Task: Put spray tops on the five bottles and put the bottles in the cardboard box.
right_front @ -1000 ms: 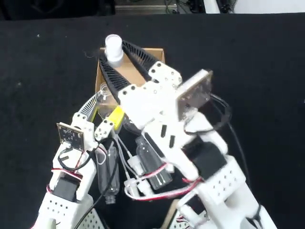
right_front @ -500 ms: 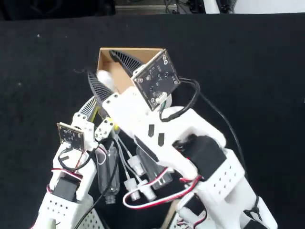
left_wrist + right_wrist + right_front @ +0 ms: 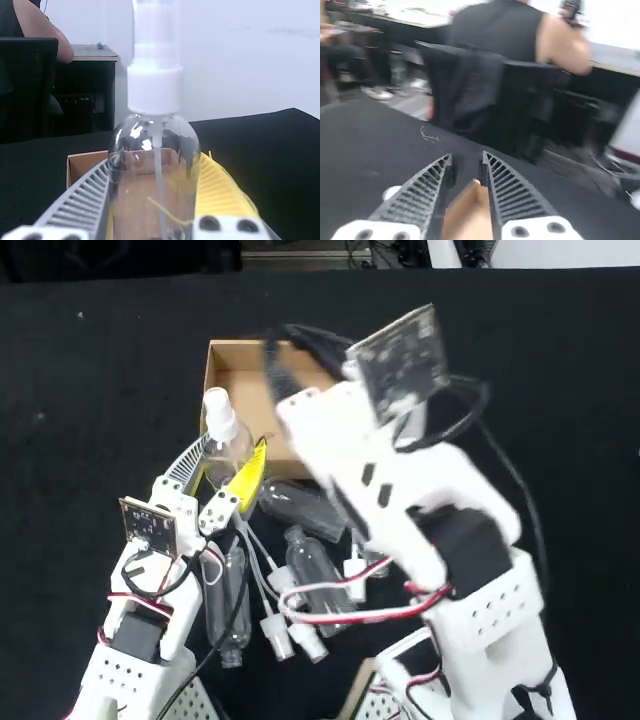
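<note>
Cardboard box (image 3: 232, 368) on black desk (image 3: 560, 360), inside partly hidden by right arm. At its near left corner, upright bottle (image 3: 154, 170) with spray top (image 3: 154, 75), clamped in left gripper (image 3: 232, 447) jaws. Right gripper (image 3: 466, 160) above box, jaws narrowly apart, holding nothing. Nearby, four lying bottles (image 3: 318, 578) and loose spray tops (image 3: 285, 635).

Quick count: five bottles. One upright bottle (image 3: 228, 448) with its spray top (image 3: 218, 405) on, clamped in the left claw (image 3: 234, 443), plus four bare ones (image 3: 234, 595) (image 3: 300, 505) (image 3: 318, 580) lying behind that claw. Loose spray tops (image 3: 273, 625): at least three, hard to tell exactly. One cardboard box (image 3: 240, 375) just ahead of the claw. Two arms (image 3: 140, 640) (image 3: 430, 530).
</note>
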`<state>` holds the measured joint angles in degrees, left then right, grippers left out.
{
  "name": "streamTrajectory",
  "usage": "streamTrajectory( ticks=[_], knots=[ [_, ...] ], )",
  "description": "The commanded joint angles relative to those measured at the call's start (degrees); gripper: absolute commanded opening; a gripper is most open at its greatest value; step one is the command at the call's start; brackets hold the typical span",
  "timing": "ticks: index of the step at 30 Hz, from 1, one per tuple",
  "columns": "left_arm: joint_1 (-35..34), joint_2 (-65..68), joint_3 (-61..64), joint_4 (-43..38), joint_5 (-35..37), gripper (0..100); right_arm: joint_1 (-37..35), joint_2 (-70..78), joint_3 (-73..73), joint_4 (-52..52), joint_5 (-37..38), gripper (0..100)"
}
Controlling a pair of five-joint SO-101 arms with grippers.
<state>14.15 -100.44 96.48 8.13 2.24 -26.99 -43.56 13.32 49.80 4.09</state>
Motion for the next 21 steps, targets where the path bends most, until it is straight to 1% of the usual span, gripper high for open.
streamTrajectory(
  ticks=[1,4,7,9,13,17,21],
  knots=[
    [0.04,-1.23,1.1,-1.05,0.26,3,8.26,1.89,-3.21,9.58,-0.79,9.0],
    [0.22,-0.97,1.1,-1.05,0.35,3,14.95,4.97,-1.19,16.88,-6.51,15.2],
    [0.31,-0.79,1.1,-1.05,0.35,3,18.99,9.36,3.3,16.62,-11.87,18.1],
    [0.04,-0.79,1.1,-1.05,0.35,3,18.99,12.88,6.99,12.84,-14.07,18.0],
    [0.04,-0.79,1.1,-1.05,0.26,3,17.93,20.35,14.02,0.35,-16.88,18.0],
    [0.04,-0.79,1.1,-1.05,0.26,3,16.0,25.36,20.0,-11.52,-16.44,18.0],
    [0.4,-0.79,1.1,-1.05,0.26,3,14.51,27.38,22.73,-17.93,-16.35,18.0]
  ],
)
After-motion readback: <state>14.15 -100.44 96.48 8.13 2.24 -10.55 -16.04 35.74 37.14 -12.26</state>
